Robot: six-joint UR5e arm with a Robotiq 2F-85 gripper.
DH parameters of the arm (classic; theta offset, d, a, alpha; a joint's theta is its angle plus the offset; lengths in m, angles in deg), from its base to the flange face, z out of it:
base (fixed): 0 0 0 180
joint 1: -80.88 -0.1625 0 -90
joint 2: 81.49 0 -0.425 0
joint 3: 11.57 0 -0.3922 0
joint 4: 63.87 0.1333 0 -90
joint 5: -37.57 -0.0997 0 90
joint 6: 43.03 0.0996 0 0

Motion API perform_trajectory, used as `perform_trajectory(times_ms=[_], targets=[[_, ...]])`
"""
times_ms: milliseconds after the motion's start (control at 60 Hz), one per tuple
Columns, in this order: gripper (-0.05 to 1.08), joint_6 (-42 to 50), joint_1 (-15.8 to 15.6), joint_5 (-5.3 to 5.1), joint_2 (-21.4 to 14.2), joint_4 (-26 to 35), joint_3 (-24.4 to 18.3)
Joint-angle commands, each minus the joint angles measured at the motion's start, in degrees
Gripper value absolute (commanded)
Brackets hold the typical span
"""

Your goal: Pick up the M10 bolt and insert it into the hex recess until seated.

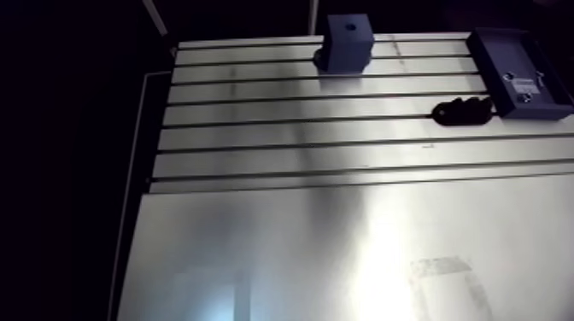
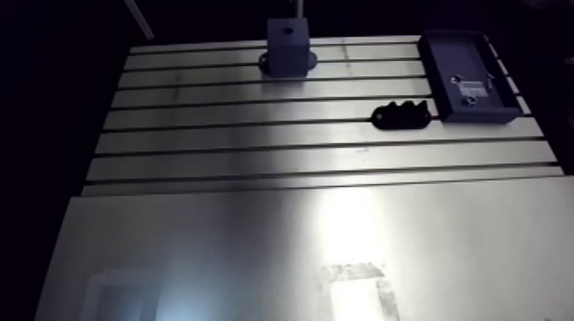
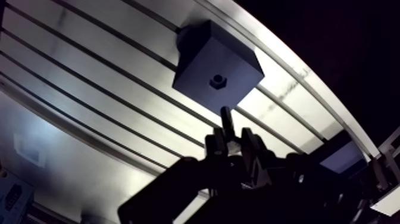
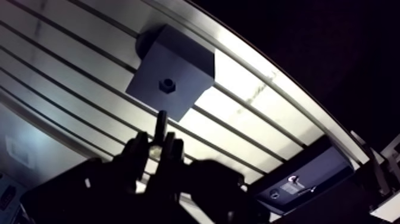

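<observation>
A dark blue block (image 3: 202, 56) stands on the slotted table near its far edge, with a hex recess (image 3: 219, 80) in its upper face. In the wrist view my gripper (image 3: 232, 142) is shut on the M10 bolt (image 3: 227, 118). The bolt's dark shank sticks out ahead of the fingertips toward the block. Its tip sits a short way short of the recess and does not touch the block. In the arm view the block (image 1: 346, 43) shows at the table's back edge, and the gripper is out of sight there.
A dark blue tray (image 1: 518, 72) with a white label lies at the back right. A black holder (image 1: 461, 109) rests just to the left of it. Slots run across the table's (image 1: 299, 154) far half, and a smooth plate (image 1: 342, 248) covers the near half.
</observation>
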Motion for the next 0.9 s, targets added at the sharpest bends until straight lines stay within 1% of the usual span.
perform_trajectory(times_ms=[17, 300, 433, 900], targets=[[0.83, 0.5, -0.4, 0.12, 1.3, -0.1, -1.0], [0.83, 1.4, -0.4, 0.2, 1.5, -1.0, -0.8], [0.83, 1.7, -0.6, 0.12, 1.5, -2.4, -0.6], [0.82, 2.4, -0.6, 0.12, 1.8, -2.6, -0.1]])
